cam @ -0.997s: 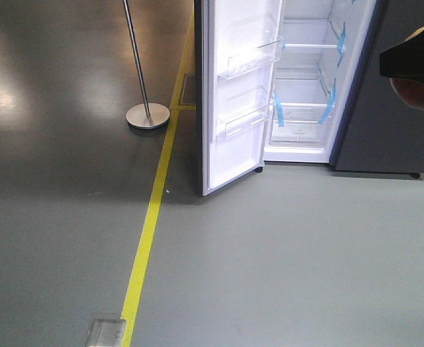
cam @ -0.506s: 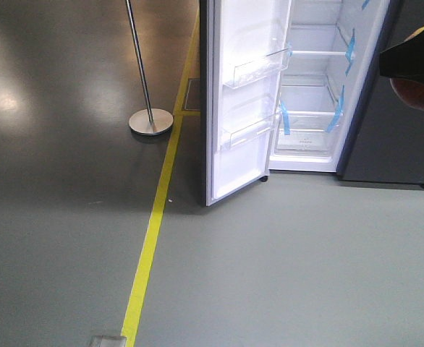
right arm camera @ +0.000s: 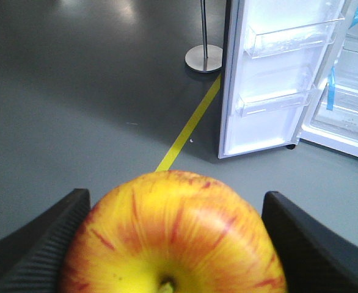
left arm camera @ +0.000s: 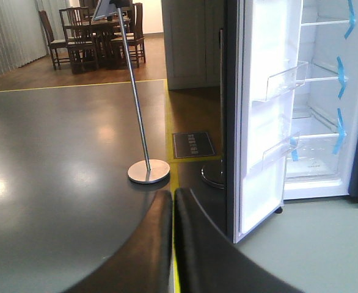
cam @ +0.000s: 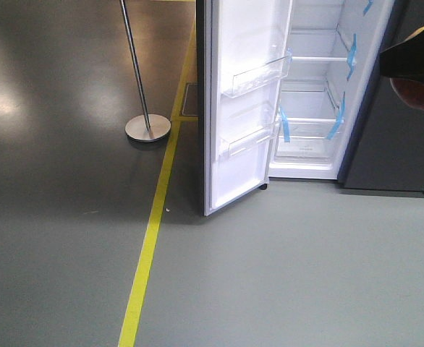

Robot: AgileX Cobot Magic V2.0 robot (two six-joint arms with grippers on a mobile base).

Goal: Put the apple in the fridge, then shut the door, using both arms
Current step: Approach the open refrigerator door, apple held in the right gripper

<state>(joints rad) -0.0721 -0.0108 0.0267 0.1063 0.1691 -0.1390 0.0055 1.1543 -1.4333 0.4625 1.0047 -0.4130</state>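
Right gripper [right arm camera: 176,259] clamped the glossy red-and-yellow apple [right arm camera: 167,213] between its 2 black pads, well short of the tall dark grey fridge [cam: 310,94], whose white-lined door [cam: 241,43] stood open. Approach looked the step in hand; next, the apple needed carrying up to a shelf.

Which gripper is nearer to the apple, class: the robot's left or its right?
Right. The right gripper holds the apple between its jaws. The left gripper, jaws shut and empty, shows no apple in its wrist view, so it is apart from it.

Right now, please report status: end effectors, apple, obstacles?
Left end effector shut, empty. Right end effector shut on apple. Fridge door open, apple not yet inside. Metal stand left of door.
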